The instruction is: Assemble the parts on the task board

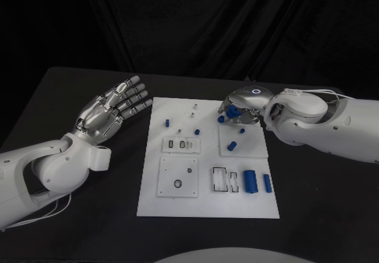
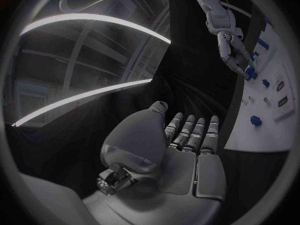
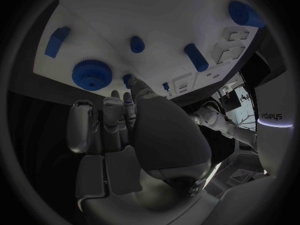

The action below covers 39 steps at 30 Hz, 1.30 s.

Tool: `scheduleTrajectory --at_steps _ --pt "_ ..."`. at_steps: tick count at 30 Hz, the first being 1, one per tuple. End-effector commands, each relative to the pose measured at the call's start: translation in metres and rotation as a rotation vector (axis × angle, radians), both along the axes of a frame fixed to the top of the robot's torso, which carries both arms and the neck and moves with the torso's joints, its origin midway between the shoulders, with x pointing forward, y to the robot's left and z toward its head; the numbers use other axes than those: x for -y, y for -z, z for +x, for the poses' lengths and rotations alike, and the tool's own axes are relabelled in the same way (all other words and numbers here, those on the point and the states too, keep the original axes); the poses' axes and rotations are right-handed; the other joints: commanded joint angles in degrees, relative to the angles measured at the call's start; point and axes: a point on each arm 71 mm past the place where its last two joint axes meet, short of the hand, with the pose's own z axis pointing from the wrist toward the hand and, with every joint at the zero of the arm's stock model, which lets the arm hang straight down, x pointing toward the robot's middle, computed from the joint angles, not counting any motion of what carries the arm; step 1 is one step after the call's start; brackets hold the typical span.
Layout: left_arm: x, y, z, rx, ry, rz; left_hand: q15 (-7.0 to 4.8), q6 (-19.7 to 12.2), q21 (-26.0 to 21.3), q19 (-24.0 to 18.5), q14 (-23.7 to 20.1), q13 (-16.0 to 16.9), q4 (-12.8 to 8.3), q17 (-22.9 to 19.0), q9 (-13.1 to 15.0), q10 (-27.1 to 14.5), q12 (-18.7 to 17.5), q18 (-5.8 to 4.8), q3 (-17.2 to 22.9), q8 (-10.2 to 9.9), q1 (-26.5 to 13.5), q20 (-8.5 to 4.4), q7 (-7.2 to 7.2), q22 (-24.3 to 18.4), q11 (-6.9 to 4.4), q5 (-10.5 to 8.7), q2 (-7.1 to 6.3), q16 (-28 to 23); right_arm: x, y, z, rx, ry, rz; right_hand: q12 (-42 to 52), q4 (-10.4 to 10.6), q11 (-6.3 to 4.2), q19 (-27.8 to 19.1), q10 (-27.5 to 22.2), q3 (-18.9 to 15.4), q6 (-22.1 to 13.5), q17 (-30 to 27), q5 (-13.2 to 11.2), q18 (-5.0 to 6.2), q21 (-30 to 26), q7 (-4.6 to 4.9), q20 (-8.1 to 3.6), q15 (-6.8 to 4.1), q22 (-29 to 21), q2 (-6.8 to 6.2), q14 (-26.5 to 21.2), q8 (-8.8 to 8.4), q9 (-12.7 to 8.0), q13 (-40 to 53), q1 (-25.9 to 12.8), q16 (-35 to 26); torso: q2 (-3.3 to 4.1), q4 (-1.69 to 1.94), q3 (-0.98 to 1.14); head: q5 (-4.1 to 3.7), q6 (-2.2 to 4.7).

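The white task board (image 1: pixel 205 203) lies mid-table. My right hand (image 1: pixel 241 109) hovers over its far right corner, fingertips down on the board. In the right wrist view its thumb and fingertips (image 3: pixel 128 92) close round a small blue part (image 3: pixel 128 79) on the task board (image 3: pixel 156 10), with a blue gear (image 3: pixel 92 74) just beside them. The blue gear (image 1: pixel 231 111) shows among the fingers from the head view. My left hand (image 1: pixel 110 112) floats left of the board, palm sideways, fingers spread, holding nothing. In the left wrist view the right hand (image 2: pixel 232 47) reaches onto the task board (image 2: pixel 250 135).
On the board stand small blue pegs (image 1: pixel 167 121) (image 1: pixel 196 132), a short blue cylinder (image 1: pixel 232 146), and two larger blue cylinders (image 1: pixel 250 181) (image 1: pixel 268 183) near the right edge. Slotted white blocks (image 1: pixel 180 144) (image 1: pixel 179 183) sit mid-board. Black table surrounds it.
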Motion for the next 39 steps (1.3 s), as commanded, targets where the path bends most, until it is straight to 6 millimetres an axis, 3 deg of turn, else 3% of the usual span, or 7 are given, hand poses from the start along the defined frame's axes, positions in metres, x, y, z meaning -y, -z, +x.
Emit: scheduleTrajectory --at_steps 1,13,25,28,31,39 --pt "-0.007 -0.016 -0.002 0.176 -0.062 -0.157 0.25 0.41 -0.34 -0.33 -0.02 0.04 -0.01 0.03 0.09 0.08 -0.13 -0.82 0.44 0.36 0.48 -0.05 -0.06 -0.04 0.45 0.32 0.04 0.4 -0.001 0.0 0.0 0.025 -0.014 0.015 -0.41 -0.06 0.08 0.18 0.54 0.62 0.85 0.17 -0.15 -1.18 0.21 -0.01 0.13 -0.03 0.12 0.29 0.51 -0.21 0.11 -0.1 0.18 0.34 -0.04 0.05 0.0 -0.01 -0.15" --pt "-0.008 -0.015 -0.002 0.177 -0.064 -0.157 0.53 0.1 -0.28 -0.36 0.01 0.01 -0.5 0.07 0.04 -0.14 -0.35 -1.0 0.95 0.22 0.6 -0.01 0.01 -0.01 0.55 0.24 -0.13 0.67 -0.004 0.007 0.001 0.043 -0.033 0.061 -2.08 0.94 0.05 1.14 3.65 3.52 3.15 2.88 -0.85 -1.5 0.87 0.21 0.77 0.72 1.76 0.0 1.69 -0.59 0.4 -0.25 0.29 1.63 -0.1 -0.02 0.02 -0.08 -0.39" --pt "-0.008 -0.015 -0.002 0.177 -0.067 -0.155 0.55 0.06 -0.28 -0.38 0.04 0.01 -0.59 0.08 0.03 -0.14 -0.35 -1.03 1.04 0.21 0.62 0.0 0.01 -0.02 0.55 0.26 -0.15 0.72 -0.008 0.014 0.003 0.042 -0.051 0.074 -4.13 1.95 -0.3 1.77 7.99 6.51 6.11 4.67 -0.53 -1.69 1.3 1.23 1.0 0.9 2.86 -0.27 2.55 -0.23 1.17 -0.32 0.57 2.43 -0.11 0.03 -0.03 0.06 -0.65" --pt "-0.009 -0.015 -0.002 0.176 -0.068 -0.154 0.56 0.15 -0.15 -0.25 0.15 0.05 -0.72 0.11 0.05 -0.06 -0.11 -1.05 1.21 0.22 0.65 -0.01 0.03 0.05 0.59 0.3 -0.14 0.92 -0.008 0.015 0.004 0.042 -0.051 0.075 -5.05 1.54 -0.54 2.15 10.75 8.6 8.08 5.54 0.1 -1.81 1.6 1.6 0.95 0.81 3.51 0.36 2.98 0.52 1.92 -0.33 1.56 2.82 -0.12 0.01 0.01 0.18 -0.7" --pt "-0.009 -0.014 -0.001 0.175 -0.068 -0.153 0.56 0.15 -0.15 -0.25 0.15 0.05 -0.72 0.11 0.05 -0.06 -0.11 -1.05 1.21 0.22 0.65 -0.01 0.03 0.05 0.59 0.3 -0.14 0.92 -0.006 0.016 0.005 0.041 -0.048 0.072 -6.7 0.94 -0.89 2.38 12.96 11.18 9.23 5.93 -2.15 -1.89 1.78 1.81 0.72 0.51 3.97 0.32 3.19 0.84 2.68 -0.32 2.19 2.9 -0.13 0.01 0.0 0.31 -0.74" --pt "-0.01 -0.014 -0.001 0.172 -0.07 -0.151 0.6 0.22 -0.15 -0.28 0.18 0.08 -0.84 0.12 0.06 0.02 0.03 -1.09 1.39 0.23 0.66 -0.01 0.14 0.04 0.66 0.32 -0.15 1.0 -0.005 0.018 0.006 0.027 -0.032 0.06 -8.47 -0.45 -1.92 2.49 17.32 13.85 11.82 6.25 -2.99 -1.91 1.82 2.22 -0.05 -0.3 4.31 -0.57 3.4 2.12 4.54 -0.15 2.16 2.76 -0.14 -0.02 -0.04 0.61 -0.79"
